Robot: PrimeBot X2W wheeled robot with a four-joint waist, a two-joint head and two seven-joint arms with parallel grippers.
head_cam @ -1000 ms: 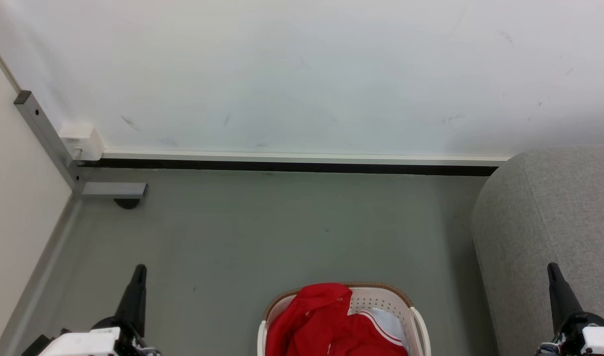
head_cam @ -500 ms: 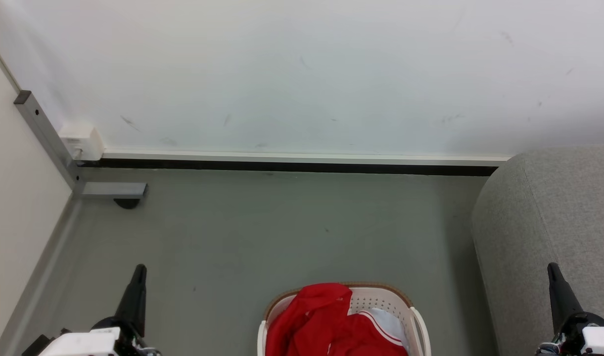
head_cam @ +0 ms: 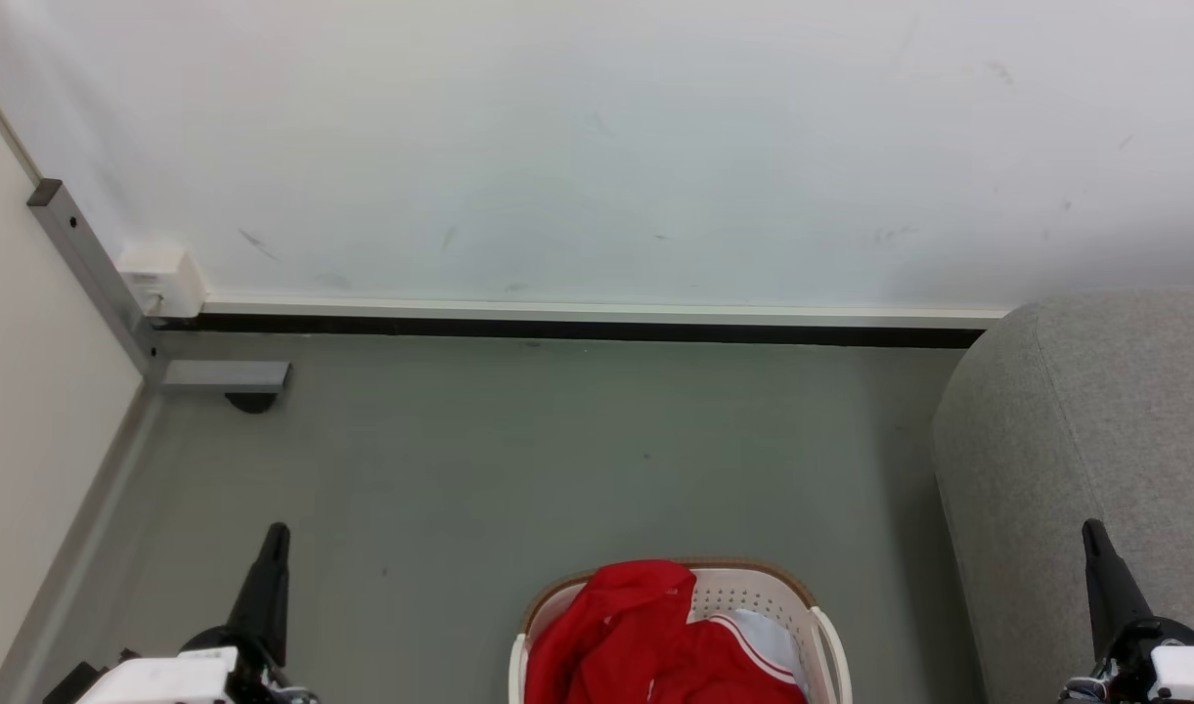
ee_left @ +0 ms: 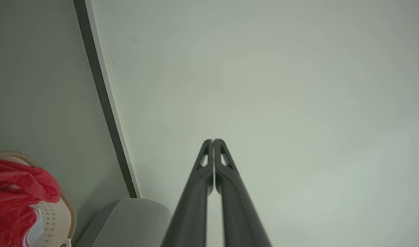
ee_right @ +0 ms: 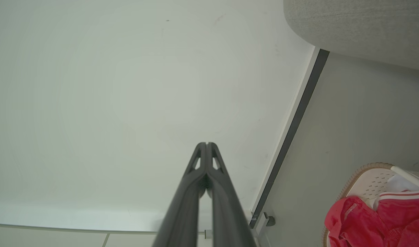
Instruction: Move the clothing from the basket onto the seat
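Filling the basket [head_cam: 823,626], the clothing [head_cam: 645,636] lies bunched.

One basket [head_cam: 743,591], one red garment [head_cam: 645,636], one white cloth [head_cam: 773,634], one sofa [head_cam: 1095,420]

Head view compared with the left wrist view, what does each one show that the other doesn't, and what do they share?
Head view: the right gripper at the lower right, a grey metal post in the corner and a white wall box. Left wrist view: a close look along the left gripper, its fingers shut together. Shared: the red clothing heaped in the basket, the seat, the grey floor, the wall, the black skirting strip and the left gripper.
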